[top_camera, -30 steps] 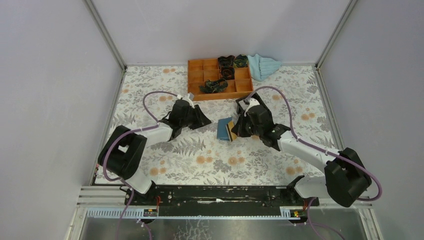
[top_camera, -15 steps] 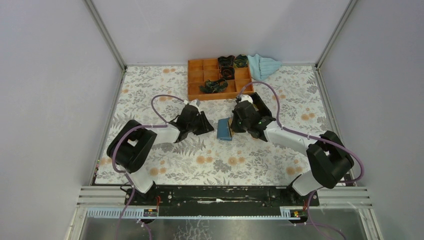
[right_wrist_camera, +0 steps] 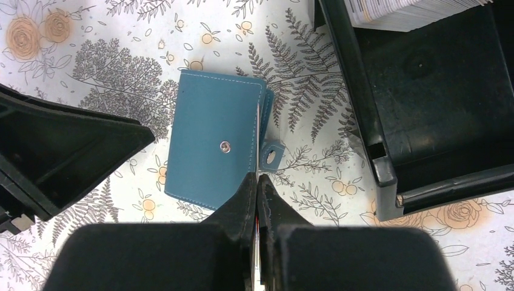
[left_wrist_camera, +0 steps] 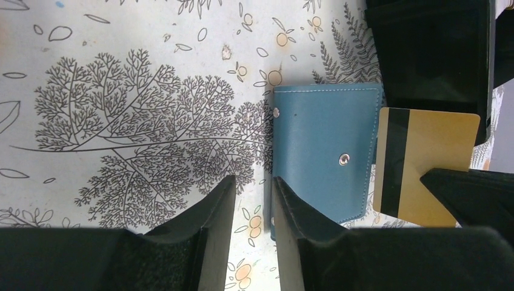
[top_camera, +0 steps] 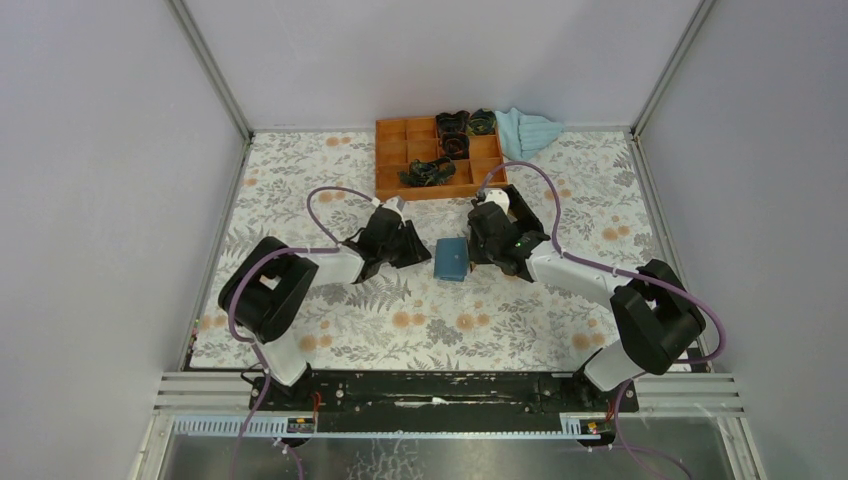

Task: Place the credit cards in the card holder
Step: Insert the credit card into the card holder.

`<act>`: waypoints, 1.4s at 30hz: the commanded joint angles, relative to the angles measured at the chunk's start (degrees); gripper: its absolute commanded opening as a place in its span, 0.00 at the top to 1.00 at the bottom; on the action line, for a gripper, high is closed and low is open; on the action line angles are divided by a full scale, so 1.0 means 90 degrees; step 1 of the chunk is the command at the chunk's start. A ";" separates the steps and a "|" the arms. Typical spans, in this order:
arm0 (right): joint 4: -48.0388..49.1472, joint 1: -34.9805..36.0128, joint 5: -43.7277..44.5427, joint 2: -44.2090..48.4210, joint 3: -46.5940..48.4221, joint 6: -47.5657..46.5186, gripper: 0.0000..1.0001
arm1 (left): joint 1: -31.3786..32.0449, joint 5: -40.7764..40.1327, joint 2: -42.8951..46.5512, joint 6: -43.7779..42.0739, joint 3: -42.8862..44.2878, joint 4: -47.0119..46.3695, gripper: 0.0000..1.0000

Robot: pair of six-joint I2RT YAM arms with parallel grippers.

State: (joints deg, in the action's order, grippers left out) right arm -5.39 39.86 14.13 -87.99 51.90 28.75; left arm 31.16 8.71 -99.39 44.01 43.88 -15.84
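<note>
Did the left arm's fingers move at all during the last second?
Yes. The left fingers shifted rightward, closer to the card holder.

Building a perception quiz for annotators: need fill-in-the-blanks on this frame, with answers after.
1. The right claw is shut on a credit card with a ___ stripe.
2. The left claw is ___ and holds nothing.
3. The card holder lying between the claws is ___ in colour.
4. The cloth lies beside the ___ tray.
Missing words: black; open; blue; orange.
</note>
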 commanded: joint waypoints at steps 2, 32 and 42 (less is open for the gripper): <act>-0.0034 0.0054 0.0459 0.0140 0.0085 -0.0089 1.00 | 0.0072 -0.0163 -0.0109 -0.0086 0.0177 -0.0116 0.65; 0.0963 -0.0067 -0.0263 -0.0387 -0.0388 0.0559 1.00 | 0.0137 -0.0105 -0.0214 -0.0119 0.0127 -0.0140 0.65; 0.1458 -0.0170 -0.0582 -0.0350 -0.0639 0.0757 1.00 | 0.0176 -0.0095 -0.0282 -0.0124 0.0115 -0.0144 0.66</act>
State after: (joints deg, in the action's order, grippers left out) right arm 3.99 38.81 10.39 -91.22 46.92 34.13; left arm 32.23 8.56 -100.71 43.99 44.29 -16.01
